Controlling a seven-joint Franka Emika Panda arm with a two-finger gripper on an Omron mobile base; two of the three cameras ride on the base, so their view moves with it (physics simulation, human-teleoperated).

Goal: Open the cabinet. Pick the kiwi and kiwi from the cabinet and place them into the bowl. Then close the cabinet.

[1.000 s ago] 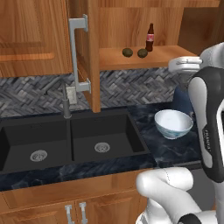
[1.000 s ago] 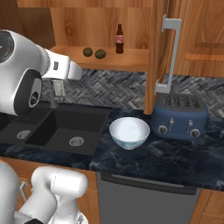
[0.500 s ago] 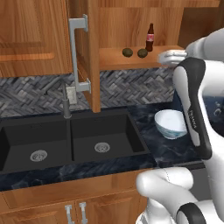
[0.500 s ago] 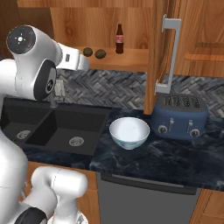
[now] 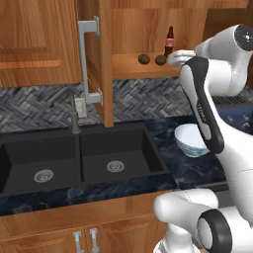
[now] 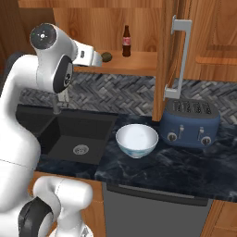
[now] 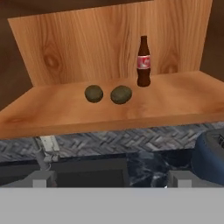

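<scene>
The gripper (image 7: 112, 183) stands with its jaws apart, holding nothing, short of the shelf edge. Both kiwis (image 7: 94, 93) (image 7: 121, 95) lie side by side directly ahead on the cabinet (image 7: 109, 109) shelf, the cola bottle (image 7: 143, 61) behind them.

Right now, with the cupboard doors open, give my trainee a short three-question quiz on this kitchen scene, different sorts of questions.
1. True or false: both kiwis already lie in the bowl.
2. What stands on the shelf beside the kiwis? A) a bottle B) a mug C) a jar
3. Fill in: the gripper faces the shelf with its jaws ____.

Key
1. False: both lie on the shelf, and the bowl on the counter is empty.
2. A: the bottle with a red label.
3. Open, holding nothing.
</scene>
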